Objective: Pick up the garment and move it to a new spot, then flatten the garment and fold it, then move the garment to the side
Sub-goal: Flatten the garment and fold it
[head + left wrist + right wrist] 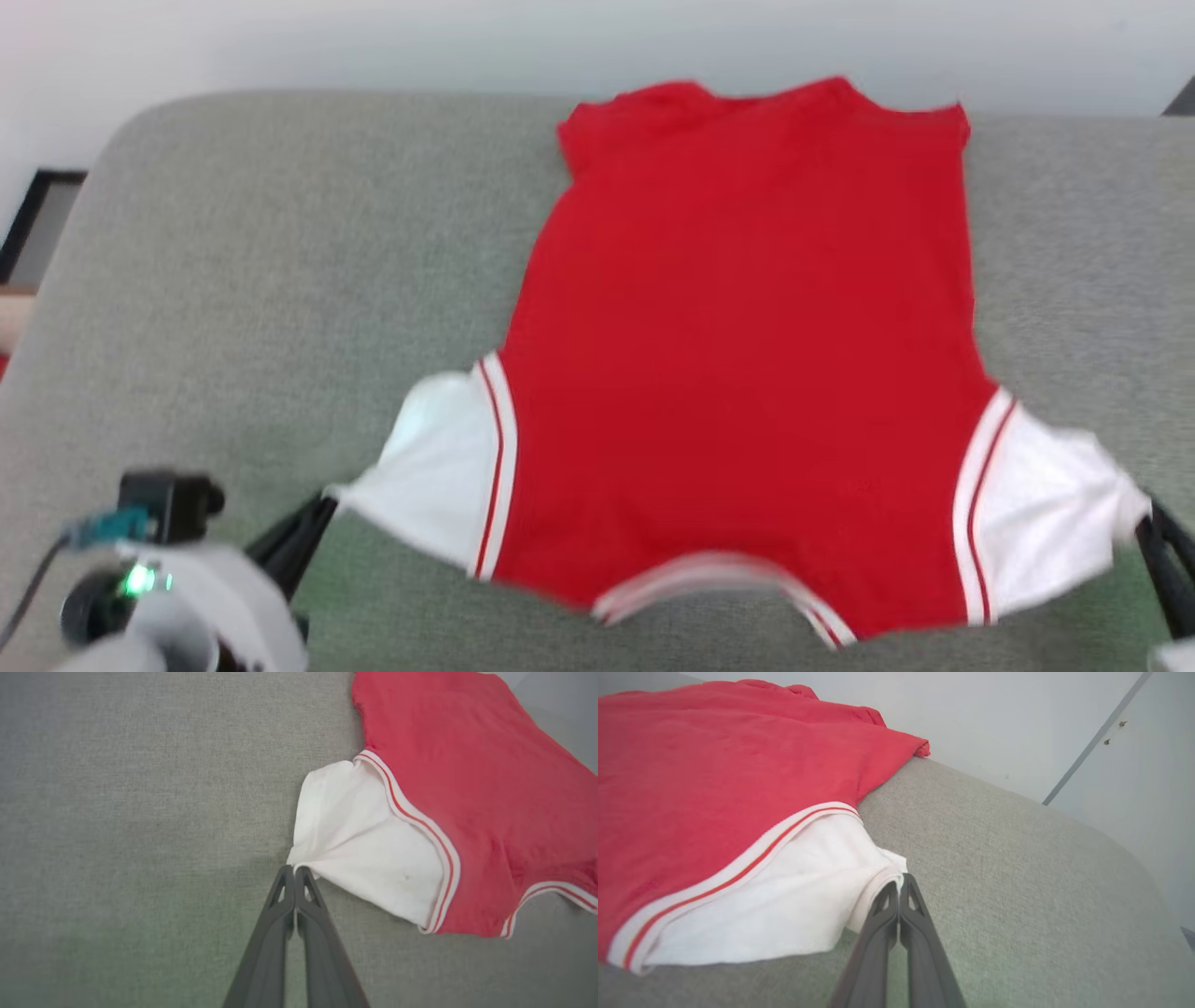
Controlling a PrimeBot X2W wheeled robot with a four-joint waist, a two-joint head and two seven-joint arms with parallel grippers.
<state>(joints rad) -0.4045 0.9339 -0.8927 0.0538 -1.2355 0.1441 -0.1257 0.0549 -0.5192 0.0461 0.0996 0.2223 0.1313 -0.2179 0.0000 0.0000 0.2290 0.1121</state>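
Left gripper (295, 872), dark and two-fingered, is clamped on the tip of one short white sleeve of the red basketball jersey (467, 788) with striped trim. The right gripper (900, 884) pinches the other sleeve. The head view shows the jersey spread across centre frame on a grey fabric surface (233, 280), neck at the bottom edge. The right wrist view adds a pale wall (994, 718) at the top.

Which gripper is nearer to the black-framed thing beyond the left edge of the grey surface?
Left. The left gripper, shut on the garment's left sleeve, is on the black-framed thing's side; the right gripper pinches the opposite sleeve, across the whole garment.
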